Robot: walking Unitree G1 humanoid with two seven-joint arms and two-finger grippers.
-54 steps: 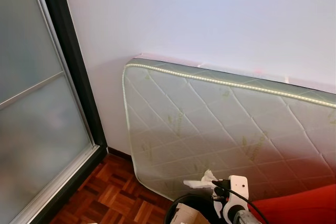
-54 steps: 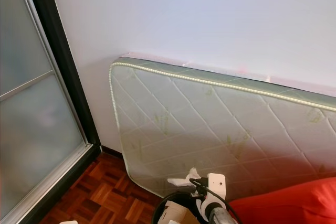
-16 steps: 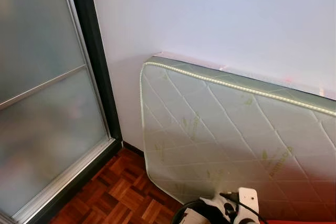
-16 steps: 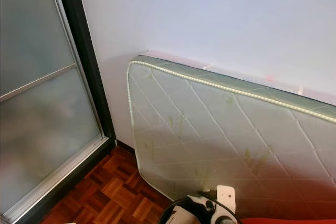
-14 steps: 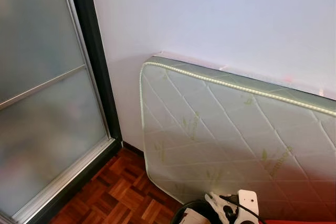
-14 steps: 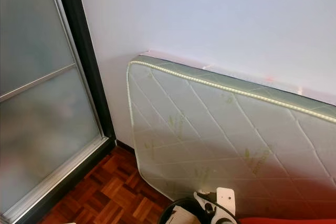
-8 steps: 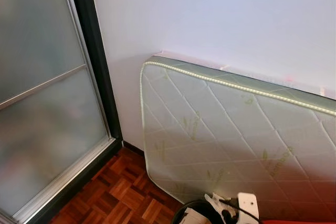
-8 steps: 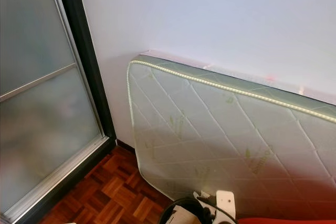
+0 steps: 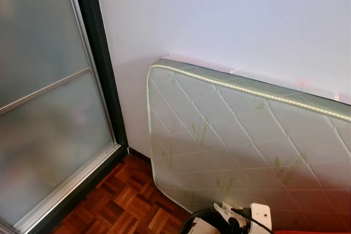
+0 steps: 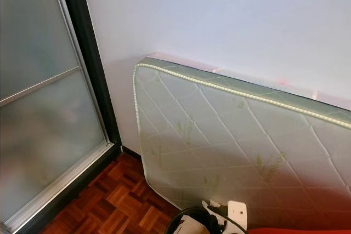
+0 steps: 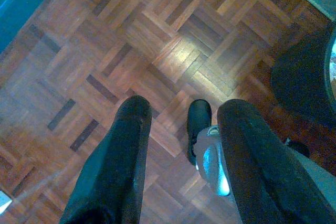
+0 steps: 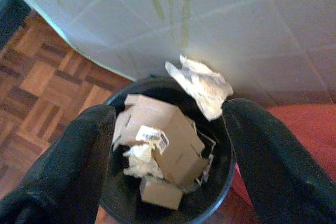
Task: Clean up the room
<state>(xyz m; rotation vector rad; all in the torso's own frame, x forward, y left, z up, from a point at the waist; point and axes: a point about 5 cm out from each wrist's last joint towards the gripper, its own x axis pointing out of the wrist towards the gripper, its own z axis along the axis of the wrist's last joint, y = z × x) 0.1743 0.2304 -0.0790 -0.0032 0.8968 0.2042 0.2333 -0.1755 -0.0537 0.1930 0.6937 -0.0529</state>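
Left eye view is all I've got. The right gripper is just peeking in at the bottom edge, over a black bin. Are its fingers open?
Observer: Yes. In the right wrist view the right gripper has its fingers spread wide above the bin.
Operator: And the white tissue?
Observer: The crumpled tissue is beside one fingertip, over the bin's far rim. I cannot tell whether it touches the finger.
Operator: What's in the bin?
Observer: Cardboard boxes and crumpled paper.
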